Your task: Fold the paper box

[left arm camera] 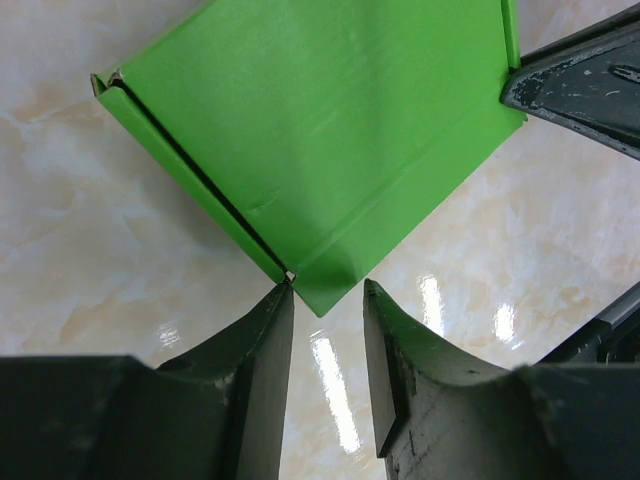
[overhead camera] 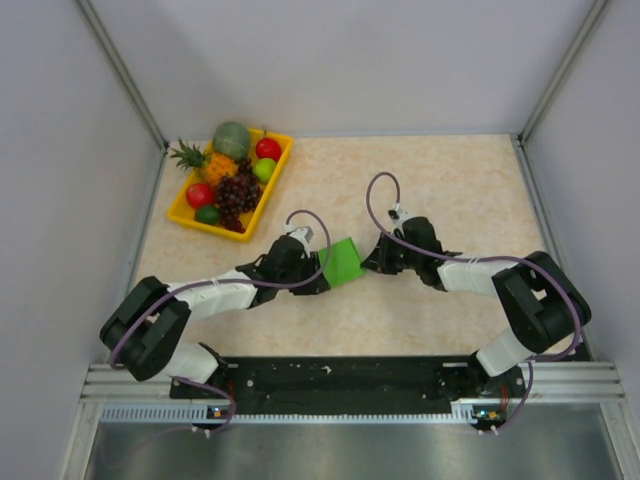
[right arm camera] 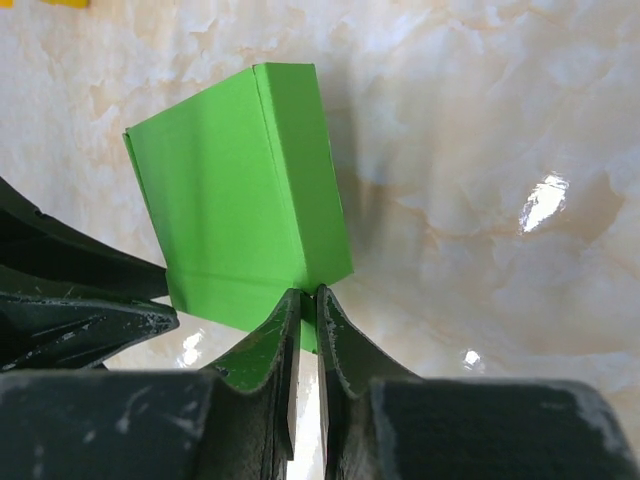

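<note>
The paper box (overhead camera: pixel 345 260) is a bright green, partly folded piece held just above the marble tabletop between the two arms. My right gripper (right arm camera: pixel 309 295) is shut on the thin lower edge of the paper box (right arm camera: pixel 235 210), its fingers (right arm camera: pixel 270 340) nearly together. In the top view my right gripper (overhead camera: pixel 372 258) meets the box from the right. My left gripper (left arm camera: pixel 328 292) is open. A corner of the paper box (left arm camera: pixel 320 150) dips just between its fingertips, and the pads stand apart from it. My left gripper (overhead camera: pixel 322 272) sits at the box's left side.
A yellow fruit tray (overhead camera: pixel 281 163) with plastic fruit stands at the back left of the table. White walls close in the left, right and far sides. The right gripper's finger (left arm camera: pixel 585 80) shows at the top right of the left wrist view.
</note>
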Robot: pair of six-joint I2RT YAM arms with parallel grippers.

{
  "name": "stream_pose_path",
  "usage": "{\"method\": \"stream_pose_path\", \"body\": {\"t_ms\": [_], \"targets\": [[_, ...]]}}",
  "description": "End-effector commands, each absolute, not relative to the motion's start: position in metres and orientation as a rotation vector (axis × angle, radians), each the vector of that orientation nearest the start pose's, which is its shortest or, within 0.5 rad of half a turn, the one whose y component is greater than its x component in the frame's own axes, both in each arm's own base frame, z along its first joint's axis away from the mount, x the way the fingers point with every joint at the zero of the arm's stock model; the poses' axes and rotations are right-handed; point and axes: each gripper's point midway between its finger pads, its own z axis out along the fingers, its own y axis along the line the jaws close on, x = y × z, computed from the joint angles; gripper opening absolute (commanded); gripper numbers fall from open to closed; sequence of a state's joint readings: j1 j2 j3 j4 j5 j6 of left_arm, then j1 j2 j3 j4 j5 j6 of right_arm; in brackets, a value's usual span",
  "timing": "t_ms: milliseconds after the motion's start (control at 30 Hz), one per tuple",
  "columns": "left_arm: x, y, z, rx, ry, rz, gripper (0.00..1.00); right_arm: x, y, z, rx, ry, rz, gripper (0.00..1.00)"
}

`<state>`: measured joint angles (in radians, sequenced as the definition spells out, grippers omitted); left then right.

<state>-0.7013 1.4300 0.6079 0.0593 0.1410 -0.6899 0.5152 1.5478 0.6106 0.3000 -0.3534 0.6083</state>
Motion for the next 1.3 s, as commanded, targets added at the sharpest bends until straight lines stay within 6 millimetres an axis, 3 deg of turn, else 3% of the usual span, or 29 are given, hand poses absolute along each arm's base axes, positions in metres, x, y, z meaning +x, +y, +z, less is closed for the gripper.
{"method": "stream_pose_path", "body": {"t_ms": [0,133,267,533,700,967,1267], "targets": [[0.245,-0.28,0.083,0.096,2.339,-0.959,0.39,0.274,0.273,0.064,-0.099,2.324,1.128,0.0],[0.241,-0.278,0.081,0.076,2.355,-0.987,0.4,0.275,0.272,0.06,-0.071,2.336,1.14,0.0],[0.24,-0.275,0.079,0.066,2.37,-0.993,0.46,0.274,0.271,0.055,-0.042,2.35,1.152,0.0],[0.234,-0.262,0.065,0.096,2.417,-0.916,0.47,0.276,0.268,0.05,-0.054,2.36,1.119,0.0],[0.227,-0.265,0.067,0.095,2.412,-0.972,0.47,0.277,0.27,0.051,-0.057,2.353,1.129,0.0],[0.227,-0.247,0.077,0.075,2.369,-0.884,0.5,0.277,0.27,0.052,-0.07,2.356,1.126,0.0],[0.218,-0.248,0.066,0.021,2.458,-0.906,0.5,0.278,0.27,0.054,-0.075,2.356,1.116,0.0]]}}
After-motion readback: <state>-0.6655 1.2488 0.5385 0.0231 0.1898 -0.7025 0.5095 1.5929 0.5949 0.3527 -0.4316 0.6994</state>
